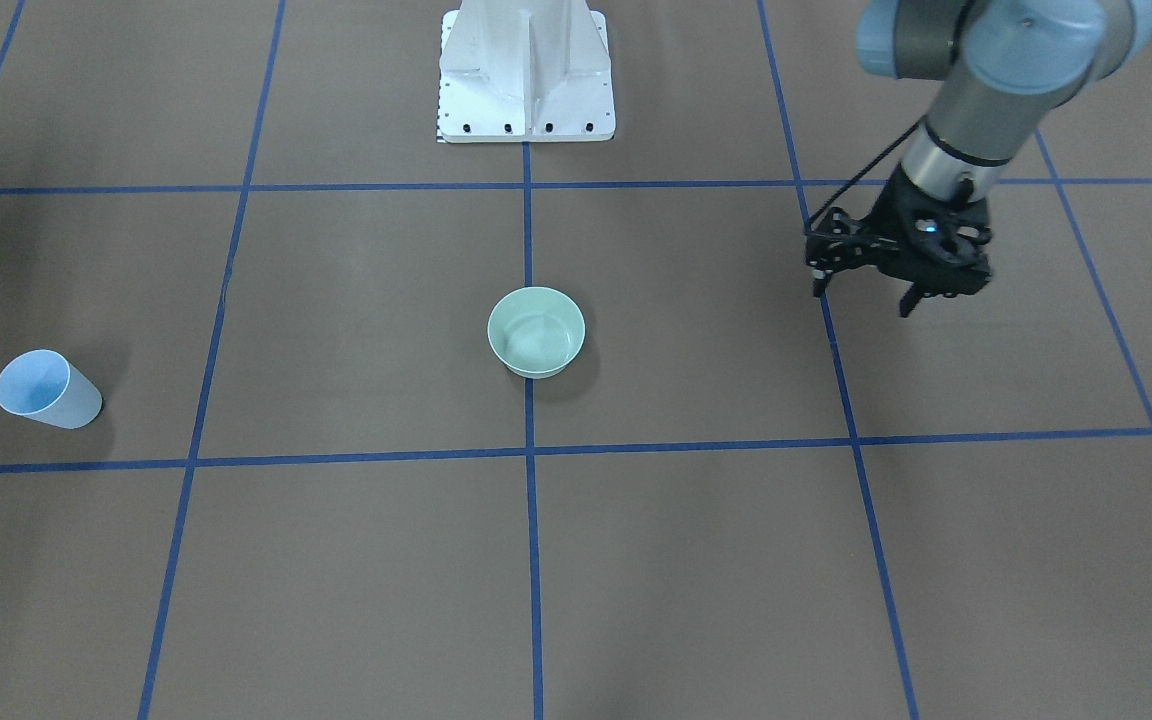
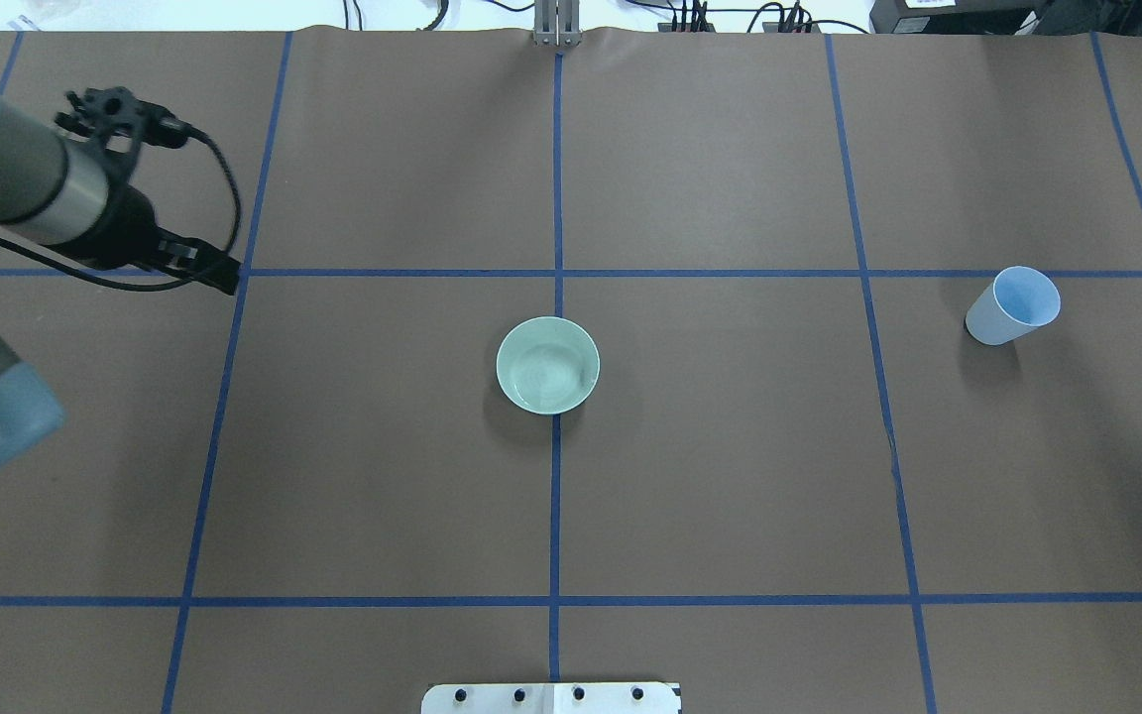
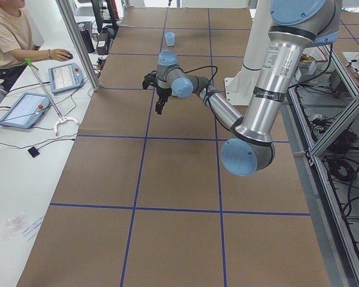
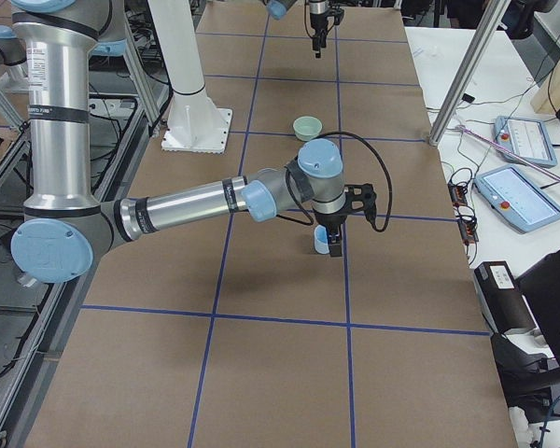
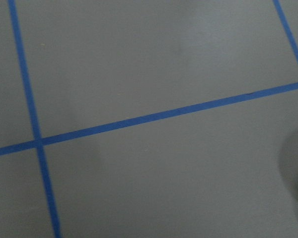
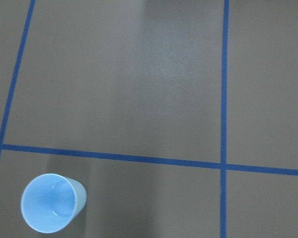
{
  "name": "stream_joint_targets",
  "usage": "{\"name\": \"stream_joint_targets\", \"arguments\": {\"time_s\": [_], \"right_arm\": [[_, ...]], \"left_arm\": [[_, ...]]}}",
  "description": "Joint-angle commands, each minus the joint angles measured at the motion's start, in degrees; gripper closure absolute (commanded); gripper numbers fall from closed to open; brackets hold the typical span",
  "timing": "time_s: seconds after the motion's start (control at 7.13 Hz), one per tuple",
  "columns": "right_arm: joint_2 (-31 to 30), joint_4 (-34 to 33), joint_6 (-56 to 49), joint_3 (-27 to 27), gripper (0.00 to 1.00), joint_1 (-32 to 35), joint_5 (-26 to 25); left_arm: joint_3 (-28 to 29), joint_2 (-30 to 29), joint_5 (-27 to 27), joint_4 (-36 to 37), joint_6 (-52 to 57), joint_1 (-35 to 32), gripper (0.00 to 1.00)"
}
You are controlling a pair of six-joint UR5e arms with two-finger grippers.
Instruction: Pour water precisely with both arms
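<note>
- Reaching in from the front view's right, the left arm (image 1: 976, 90) is bent downward. The left gripper (image 1: 862, 300) is held with its fingers spread, grasping nothing, above the matte brown table (image 1: 696, 560).
- Seen from overhead, a round, glossy pale-green bowl (image 2: 547, 365) is set at centre, with a smooth, tapered blue cup (image 2: 1012, 305) well to its right. The water cannot be made out in either.
- From the right end, the right arm (image 4: 187, 205) is held high, with the right gripper (image 4: 334, 245) well above the table. Its fingers are parted.
</note>
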Motion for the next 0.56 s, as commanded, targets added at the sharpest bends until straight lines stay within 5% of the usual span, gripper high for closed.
{"name": "stream_joint_targets", "arguments": {"time_s": [0.0, 0.42], "right_arm": [[0.00, 0.10, 17.06, 6.71, 0.00, -11.54, -8.73], [2.98, 0.01, 36.51, 9.29, 0.00, -27.72, -24.29]], "left_arm": [[1.12, 8.63, -6.05, 0.29, 20.81, -14.24, 0.00], [10.66, 13.32, -12.32, 0.20, 43.51, -32.20, 0.00]]}}
